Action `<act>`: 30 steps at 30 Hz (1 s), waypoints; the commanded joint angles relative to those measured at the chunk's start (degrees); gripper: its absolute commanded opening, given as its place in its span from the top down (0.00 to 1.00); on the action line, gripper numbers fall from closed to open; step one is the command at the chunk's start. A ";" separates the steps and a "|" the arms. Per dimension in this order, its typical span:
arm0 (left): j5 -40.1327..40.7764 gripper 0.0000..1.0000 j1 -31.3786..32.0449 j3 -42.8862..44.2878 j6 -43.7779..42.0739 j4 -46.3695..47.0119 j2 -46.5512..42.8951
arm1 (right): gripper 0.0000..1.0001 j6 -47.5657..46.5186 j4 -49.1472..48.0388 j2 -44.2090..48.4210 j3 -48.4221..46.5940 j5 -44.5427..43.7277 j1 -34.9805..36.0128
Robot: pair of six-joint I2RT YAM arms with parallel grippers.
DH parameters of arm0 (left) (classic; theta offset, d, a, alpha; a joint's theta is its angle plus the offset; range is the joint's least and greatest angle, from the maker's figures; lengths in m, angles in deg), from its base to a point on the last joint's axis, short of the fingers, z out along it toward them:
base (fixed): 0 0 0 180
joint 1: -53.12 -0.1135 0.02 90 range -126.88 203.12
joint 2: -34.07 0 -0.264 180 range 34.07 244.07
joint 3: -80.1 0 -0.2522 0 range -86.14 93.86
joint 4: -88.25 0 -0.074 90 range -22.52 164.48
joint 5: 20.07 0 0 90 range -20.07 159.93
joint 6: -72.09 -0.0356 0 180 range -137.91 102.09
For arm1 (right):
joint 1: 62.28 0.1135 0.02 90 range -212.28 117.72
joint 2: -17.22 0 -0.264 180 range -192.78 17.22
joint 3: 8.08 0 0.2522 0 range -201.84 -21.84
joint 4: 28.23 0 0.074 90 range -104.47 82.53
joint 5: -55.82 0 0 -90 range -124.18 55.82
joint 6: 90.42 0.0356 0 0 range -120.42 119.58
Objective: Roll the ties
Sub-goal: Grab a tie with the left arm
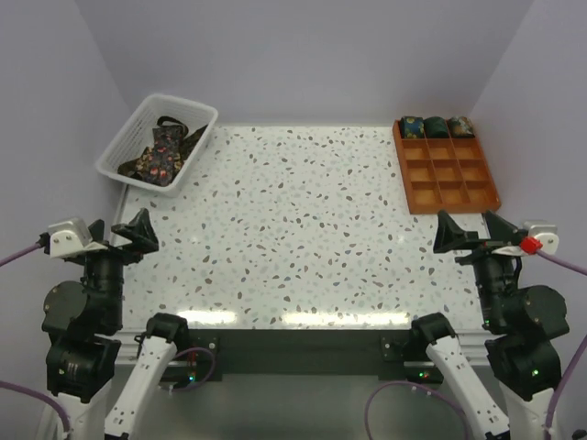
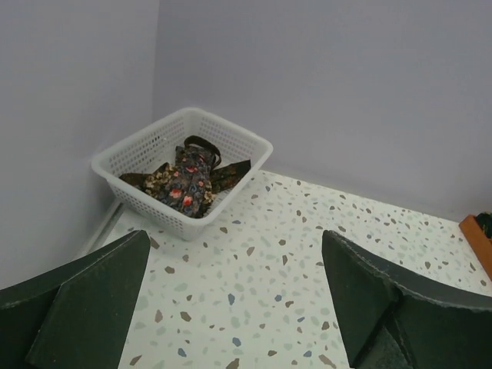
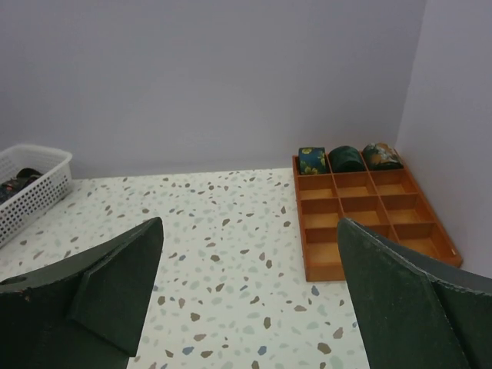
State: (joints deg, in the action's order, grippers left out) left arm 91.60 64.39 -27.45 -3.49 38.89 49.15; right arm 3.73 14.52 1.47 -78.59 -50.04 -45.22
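Along the far row of the tray [image 1: 449, 183] sit three rolled ties [image 1: 437, 126]; left gripper [image 2: 234, 240] and right gripper [image 3: 250, 227] gape empty.

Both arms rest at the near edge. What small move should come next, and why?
Probably the left arm should reach toward the white mesh basket: the unrolled dark floral fabric ties lie in it, and that arm's jaws stand open, empty.

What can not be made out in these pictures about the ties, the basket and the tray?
Number of loose ties in the basket: they lie heaped over each other in the top and left wrist views, and the wall hides the lower ones.
Right wrist view: the left edge cuts off the basket, and its mesh hides the contents.
Left wrist view: the right edge cuts off the orange tray, and the rolled ties are almost wholly out of frame.
Top view: the rolled ties' prints are too small.
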 commanded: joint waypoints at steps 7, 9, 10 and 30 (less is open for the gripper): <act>-0.93 0.00 -0.28 -4.29 2.28 6.85 8.38 | 0.01 1.48 -1.13 0.45 4.36 -1.02 2.53; -1.37 0.00 -0.28 -4.73 3.16 7.64 12.59 | 0.01 2.36 -1.04 1.07 5.94 -1.63 3.06; -2.06 0.00 -0.28 -4.91 3.60 8.51 14.18 | 0.01 3.58 -0.78 1.16 7.52 -1.55 3.68; 9.44 0.00 -8.01 17.49 -0.52 25.74 76.31 | 0.01 3.85 -2.10 -0.77 16.85 0.39 7.37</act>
State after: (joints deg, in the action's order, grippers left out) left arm 97.15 58.55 -15.93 -1.24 57.86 120.27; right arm 7.11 14.20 1.71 -61.98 -49.49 -38.23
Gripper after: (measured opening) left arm 0.997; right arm 0.986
